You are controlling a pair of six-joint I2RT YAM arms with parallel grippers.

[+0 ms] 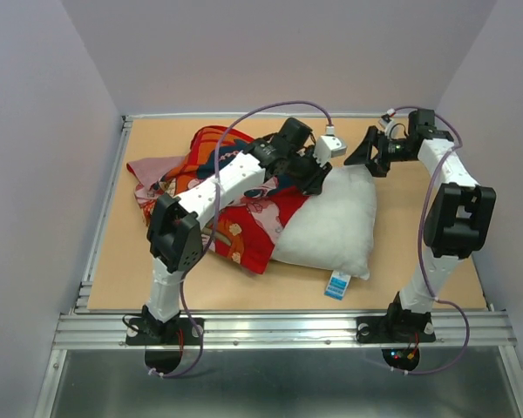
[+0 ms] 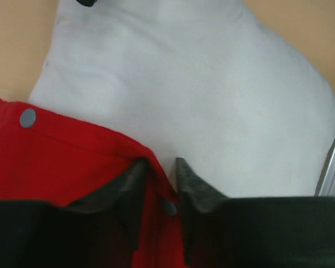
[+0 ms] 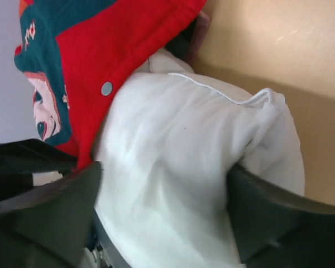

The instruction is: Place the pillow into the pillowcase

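The white pillow (image 1: pixel 331 222) lies on the table right of centre, its left end under the pillowcase's mouth. The red pillowcase (image 1: pixel 231 196) lies bunched to its left, partly hidden under my left arm. My left gripper (image 1: pixel 318 174) is partly open around the pillowcase's red hem (image 2: pixel 100 162), cloth lying between its fingers (image 2: pixel 135 176) just above the pillow (image 2: pixel 201 100). My right gripper (image 1: pixel 366 150) is open at the pillow's far right corner. In the right wrist view its fingers (image 3: pixel 61 206) stand wide apart on either side of the pillow (image 3: pixel 178 162), next to the pillowcase's edge (image 3: pixel 123 50).
A blue and white label (image 1: pixel 336 285) sticks out from the pillow's near edge. Metal rails (image 1: pixel 279 326) run along the table's front and left side. Purple walls close in the back and both sides. Snap buttons (image 2: pixel 28 118) dot the pillowcase's hem.
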